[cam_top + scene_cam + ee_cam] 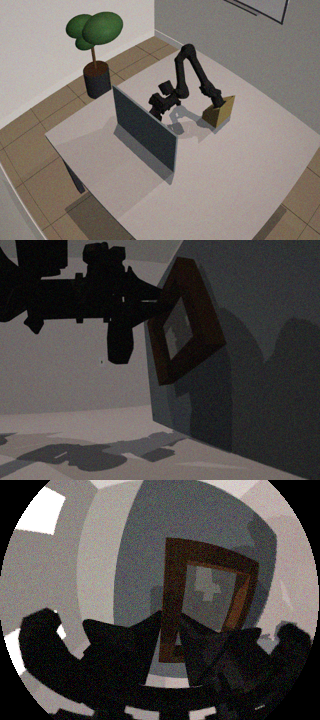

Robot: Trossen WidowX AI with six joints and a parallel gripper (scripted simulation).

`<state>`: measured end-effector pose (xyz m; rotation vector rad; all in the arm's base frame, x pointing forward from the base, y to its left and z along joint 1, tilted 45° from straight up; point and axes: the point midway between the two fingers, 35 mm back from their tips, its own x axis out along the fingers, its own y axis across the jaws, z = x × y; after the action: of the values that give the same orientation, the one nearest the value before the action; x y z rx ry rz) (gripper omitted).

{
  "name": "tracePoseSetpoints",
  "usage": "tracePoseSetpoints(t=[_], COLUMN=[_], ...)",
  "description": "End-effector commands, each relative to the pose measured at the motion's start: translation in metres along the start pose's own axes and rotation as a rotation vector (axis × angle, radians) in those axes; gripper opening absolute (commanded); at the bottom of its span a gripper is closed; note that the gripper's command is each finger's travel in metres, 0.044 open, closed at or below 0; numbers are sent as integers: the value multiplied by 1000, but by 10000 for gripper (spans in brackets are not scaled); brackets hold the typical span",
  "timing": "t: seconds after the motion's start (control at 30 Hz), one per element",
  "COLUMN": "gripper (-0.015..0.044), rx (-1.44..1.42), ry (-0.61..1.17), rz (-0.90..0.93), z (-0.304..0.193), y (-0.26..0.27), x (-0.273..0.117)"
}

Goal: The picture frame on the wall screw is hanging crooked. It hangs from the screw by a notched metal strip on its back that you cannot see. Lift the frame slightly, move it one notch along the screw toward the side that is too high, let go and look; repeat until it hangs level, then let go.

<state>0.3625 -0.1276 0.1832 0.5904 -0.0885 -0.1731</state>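
- Table [219, 180] [232, 472] [295, 565]: lgst item; carries arm & panel.
- Upright panel [144, 126] [258, 291] [140, 545]: serves as wall for the hang; top view gets its back only, so frame hidden there.
- Arm [197, 67] [59, 299], black: on wedge-like stand [210, 116], bent high then down, prob. to meet the panel face-on.
- Picture frame [204, 325] [172, 575], brown, sq. opening: on panel's face, well above table, plainly crooked; end nearer ext. cam looks the high one. Screw & notched strip out of sight; presumably carry the wt.
- Gripper [158, 113] [165, 299] [170, 614]: fingers drawn narrow, one each side of frame's upper bar; can't tell if firmly pinching yet. Hold there suits a small lift, strip off screw. Next, by judgement: firm up, raise slightly, shift one notch twd high end, release, check. Risk: overlift unhooks frame.
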Motion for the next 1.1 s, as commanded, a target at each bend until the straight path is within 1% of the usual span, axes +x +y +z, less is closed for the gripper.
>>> tracePoseSetpoints(t=[0.0, 0.07, 1.07], gripper=[53, 1, 0], rx=[-1, -1, -1], ry=[-3, -3, -3], rz=[-1, -1, -1], z=[1, 1, 0], y=[0, 0, 7], x=[0, 0, 0])
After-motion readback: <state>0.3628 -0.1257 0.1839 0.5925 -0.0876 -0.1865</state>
